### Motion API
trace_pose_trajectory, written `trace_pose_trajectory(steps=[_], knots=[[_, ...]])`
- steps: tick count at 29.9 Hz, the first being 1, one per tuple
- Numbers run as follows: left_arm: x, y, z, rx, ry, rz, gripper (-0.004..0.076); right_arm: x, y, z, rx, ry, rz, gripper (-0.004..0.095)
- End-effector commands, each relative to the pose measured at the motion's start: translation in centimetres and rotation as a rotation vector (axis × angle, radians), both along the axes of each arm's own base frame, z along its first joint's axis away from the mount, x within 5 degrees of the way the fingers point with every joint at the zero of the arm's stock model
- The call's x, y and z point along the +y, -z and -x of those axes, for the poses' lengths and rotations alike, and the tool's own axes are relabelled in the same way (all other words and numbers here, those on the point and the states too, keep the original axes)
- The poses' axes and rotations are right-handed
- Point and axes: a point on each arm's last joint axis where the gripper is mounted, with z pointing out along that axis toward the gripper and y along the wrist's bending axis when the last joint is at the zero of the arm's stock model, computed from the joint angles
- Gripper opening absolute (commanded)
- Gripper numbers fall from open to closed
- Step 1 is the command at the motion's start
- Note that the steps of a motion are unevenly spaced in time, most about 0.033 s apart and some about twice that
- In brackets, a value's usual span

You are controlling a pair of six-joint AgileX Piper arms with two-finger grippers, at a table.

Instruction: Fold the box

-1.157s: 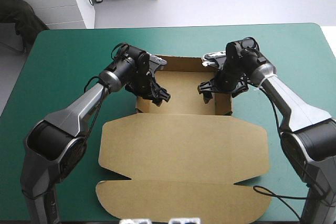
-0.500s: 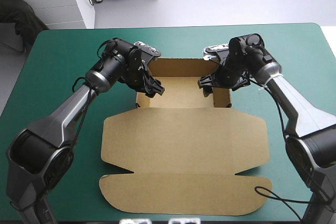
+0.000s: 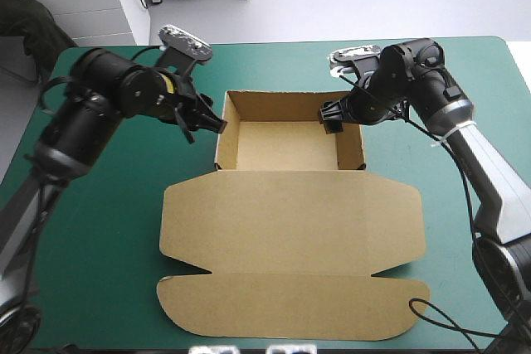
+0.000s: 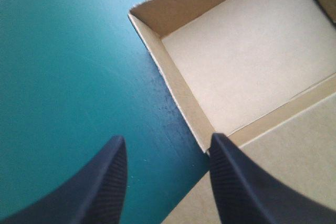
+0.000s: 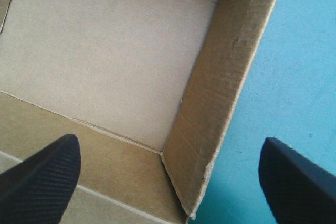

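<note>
Left tool (image 3: 203, 126) has pulled outside the box (image 3: 290, 147), fingers apart; right tool (image 3: 332, 118) spread wide, straddling the right wall. Walls stand unaided at counter (image 3: 91, 230) centre, lid flat: tray formed.

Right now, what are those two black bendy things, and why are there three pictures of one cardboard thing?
They are two robot arms. Each ends in a gripper, a hand with two black fingers. The wide picture looks down from above on a table with a teal-green cover. The other two come from small cameras on the wrists, looking along the fingers. On the table lies a brown box: its far part is an open tray, its lid lies flat on the near side. The left gripper hangs open beside the tray's left wall; the right gripper hangs open over the right wall. Neither holds anything.
</note>
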Motion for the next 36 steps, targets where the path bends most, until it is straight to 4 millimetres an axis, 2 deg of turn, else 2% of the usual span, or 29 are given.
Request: trace_pose_trajectory(steps=[1, 6, 9, 11, 14, 16, 20, 28, 33, 36], knots=[[2.6, -4.8, 4.9, -0.130, 0.032, 0.051, 0.0270, -0.5, -2.9, 1.4, -0.080, -0.009, -0.020, 0.0833], [5.4, -8.1, 9.6, -0.274, 0.077, 0.069, 0.0178, -0.7, -2.8, 1.3, -0.094, -0.019, 0.016, 0.0833], [6.8, -9.3, 12.0, -0.338, 0.077, 0.089, 0.0112, -0.8, -2.8, 1.3, -0.095, -0.018, 0.018, 0.0832], [7.7, -9.4, 13.3, -0.363, 0.081, 0.086, 0.0075, -0.8, -2.8, 1.3, -0.095, -0.018, 0.018, 0.0833], [8.8, -8.7, 15.2, -0.372, 0.090, 0.067, 0.0030, -0.8, -2.9, 1.2, -0.097, -0.018, 0.017, 0.0833], [9.3, -7.2, 16.1, -0.344, 0.093, 0.051, 0.0015, -0.7, -2.9, 1.2, -0.103, -0.017, 0.015, 0.0833], [9.8, -2.9, 17.0, -0.242, 0.100, -0.001, 0.0012, -0.7, -3.0, 1.0, -0.121, -0.015, 0.014, 0.0833], [10.7, 7.4, 18.0, 0.016, 0.069, -0.126, 0.0012, -0.9, -2.9, 0.9, -0.135, -0.011, 0.035, 0.0833], [11.2, 11.8, 18.6, 0.135, 0.026, -0.165, 0.0012, -0.7, -1.8, 0.1, -0.103, -0.009, 0.057, 0.0833], [11.4, 13.2, 19.0, 0.171, 0.001, -0.166, 0.0012, -0.4, -0.4, -0.7, -0.063, -0.003, 0.069, 0.0833]])
